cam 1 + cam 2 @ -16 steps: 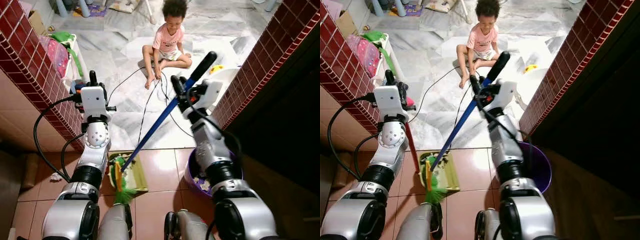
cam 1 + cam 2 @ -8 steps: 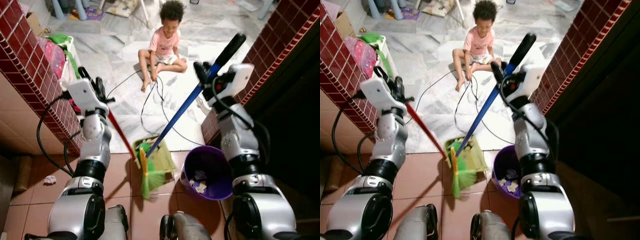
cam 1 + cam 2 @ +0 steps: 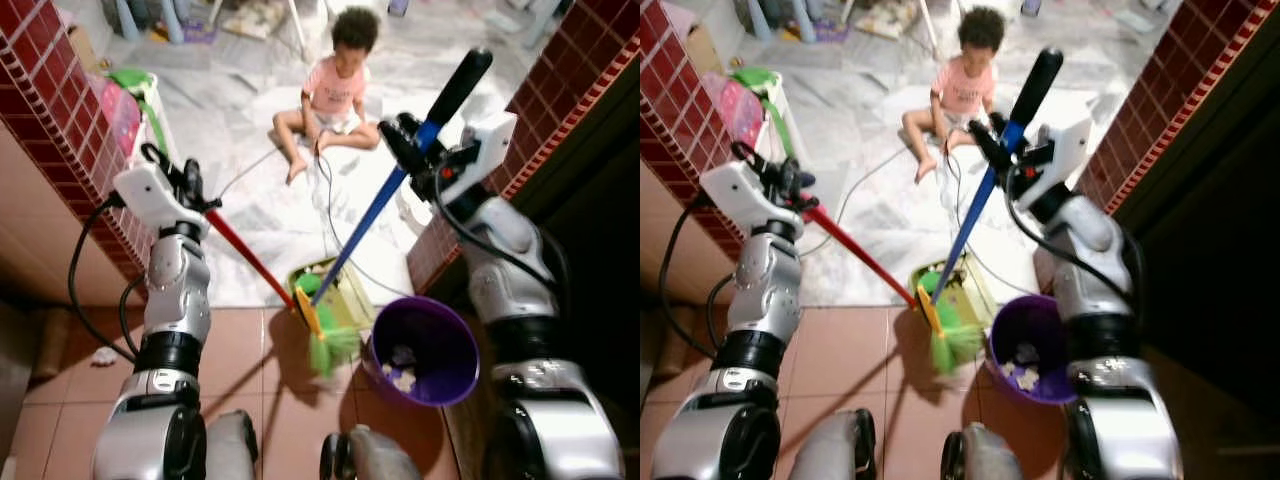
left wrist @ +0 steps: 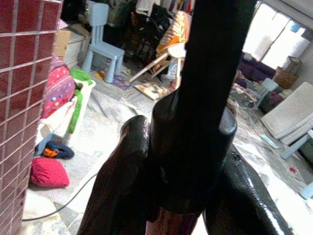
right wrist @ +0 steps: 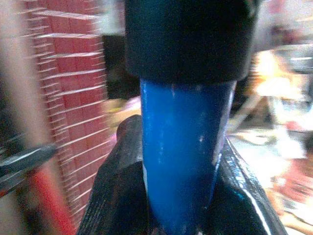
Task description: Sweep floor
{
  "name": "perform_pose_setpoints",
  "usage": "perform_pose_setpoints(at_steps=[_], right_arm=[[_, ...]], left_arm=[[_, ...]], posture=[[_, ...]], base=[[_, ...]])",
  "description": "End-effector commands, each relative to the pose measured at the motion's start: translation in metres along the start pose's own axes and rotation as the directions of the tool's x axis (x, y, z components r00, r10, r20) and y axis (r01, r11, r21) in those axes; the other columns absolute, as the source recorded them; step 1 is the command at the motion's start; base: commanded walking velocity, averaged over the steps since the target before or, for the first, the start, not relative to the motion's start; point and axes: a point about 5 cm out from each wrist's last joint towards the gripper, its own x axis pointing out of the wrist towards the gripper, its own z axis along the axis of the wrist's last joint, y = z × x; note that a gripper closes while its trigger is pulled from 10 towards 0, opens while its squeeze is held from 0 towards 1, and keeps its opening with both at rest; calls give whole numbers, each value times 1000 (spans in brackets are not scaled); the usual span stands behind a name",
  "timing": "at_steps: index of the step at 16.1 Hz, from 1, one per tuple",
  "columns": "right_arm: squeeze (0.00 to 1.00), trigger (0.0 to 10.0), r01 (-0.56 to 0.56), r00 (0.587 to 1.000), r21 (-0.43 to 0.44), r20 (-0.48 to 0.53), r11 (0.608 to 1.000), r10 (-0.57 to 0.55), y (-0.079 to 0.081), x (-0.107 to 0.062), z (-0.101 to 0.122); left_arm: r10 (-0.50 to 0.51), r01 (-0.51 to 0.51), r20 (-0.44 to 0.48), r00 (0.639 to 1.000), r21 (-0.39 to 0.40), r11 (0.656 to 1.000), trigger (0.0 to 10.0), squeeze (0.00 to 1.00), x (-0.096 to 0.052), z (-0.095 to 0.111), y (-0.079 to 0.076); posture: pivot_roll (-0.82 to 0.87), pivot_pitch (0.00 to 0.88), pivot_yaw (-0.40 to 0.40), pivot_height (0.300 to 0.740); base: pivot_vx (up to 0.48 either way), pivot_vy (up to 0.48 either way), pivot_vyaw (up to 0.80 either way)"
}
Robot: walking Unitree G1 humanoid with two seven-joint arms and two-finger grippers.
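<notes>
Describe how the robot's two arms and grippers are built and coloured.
Both arms are silver segments with black joint rings. White box-shaped wrist housings carry looping black cables. The left gripper and right gripper each have two long glossy black fingers.

Silver jointed arms — black cables looping, white wrist housings — glossy black fingers [image 4: 117,196].

A: Item count at floor level?
B: One broom [image 3: 322,338], one dustpan [image 3: 348,296], one purple bucket [image 3: 455,350].
A: Others?
B: One seated person [image 3: 333,87], two black cables [image 3: 330,205], at least two blue chairs [image 4: 104,33].
</notes>
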Motion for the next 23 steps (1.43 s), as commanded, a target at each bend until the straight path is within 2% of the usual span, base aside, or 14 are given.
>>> perform_pose_setpoints(at_steps=[1, 2, 3, 7, 9, 11, 12, 13, 15, 16, 17, 18, 21, 23], right_arm=[[0, 10000, -103, 980, 125, -159, 987, 122, 7, -24, -26], [0, 10000, -110, 975, 140, -178, 984, 135, 8, -28, -29], [0, 10000, -171, 948, 190, -237, 967, 214, 16, -47, -38], [0, 10000, -207, 920, 274, -272, 939, 282, 34, -63, -47], [0, 10000, -303, 849, 306, -343, 902, 401, 52, -80, -53], [0, 10000, -304, 845, 316, -346, 899, 408, 54, -83, -53], [0, 10000, -289, 853, 281, -359, 915, 379, 51, -83, -53], [0, 10000, -230, 894, 159, -356, 960, 273, 40, -77, -53], [0, 10000, -58, 951, 51, -300, 997, 70, 22, -70, -49], [0, 10000, 13, 957, -8, -288, 1000, -15, 16, -70, -48], [0, 10000, 99, 958, -15, -269, 995, -100, 10, -72, -48], [0, 10000, 207, 952, -58, -216, 977, -215, 5, -76, -44], [0, 10000, 252, 949, -24, -190, 968, -251, 6, -79, -43], [0, 10000, 258, 954, 22, -166, 966, -251, 1, -75, -40]], left_arm=[[-51, 69, 171, 984, -101, 992, 10000, 0, 11, 41, -15], [-52, 71, 171, 984, -104, 992, 10000, 0, 12, 42, -14], [-63, 82, 177, 982, -104, 991, 10000, 0, 15, 46, -15], [-83, 103, 173, 981, -113, 988, 10000, 0, 20, 53, -13], [-107, 129, 170, 980, -127, 983, 10000, 0, 20, 57, -15], [-121, 145, 173, 977, -131, 981, 10000, 0, 19, 60, -16], [-123, 147, 177, 977, -132, 980, 10000, 0, 18, 62, -16], [-129, 155, 183, 975, -135, 979, 10000, 0, 16, 65, -15], [-130, 148, 146, 981, -118, 982, 10000, 0, 12, 60, -10], [-124, 137, 123, 985, -106, 985, 10000, 0, 9, 56, -7], [-121, 126, 80, 989, -65, 990, 10000, 0, 4, 49, -3], [-123, 125, 35, 992, -49, 991, 10000, 0, -6, 39, 1], [-130, 131, 28, 991, -42, 990, 10000, 0, -13, 39, 4], [-129, 130, 27, 991, -28, 991, 10000, 0, -9, 43, 6]], posture=[[-158, 0, -67, 740], [-158, 0, -63, 740], [-158, 0, -55, 740], [-161, 0, -36, 740], [-158, 0, -31, 740], [-154, 0, -30, 740], [-151, 0, -32, 740], [-146, 0, -33, 740], [-139, 0, -34, 740], [-134, 0, -34, 740], [-129, 0, -33, 740], [-113, 0, -29, 740], [-108, 0, -25, 740], [-111, 0, -17, 740]], base=[[0, 0, 0], [0, 0, 0], [0, 0, 0], [0, 0, 0], [0, 0, 0], [0, 0, 0], [0, 0, 0], [0, 0, 0], [0, 0, 0], [0, 0, 0], [0, 0, 0], [0, 0, 0], [0, 0, 0], [0, 0, 0]])
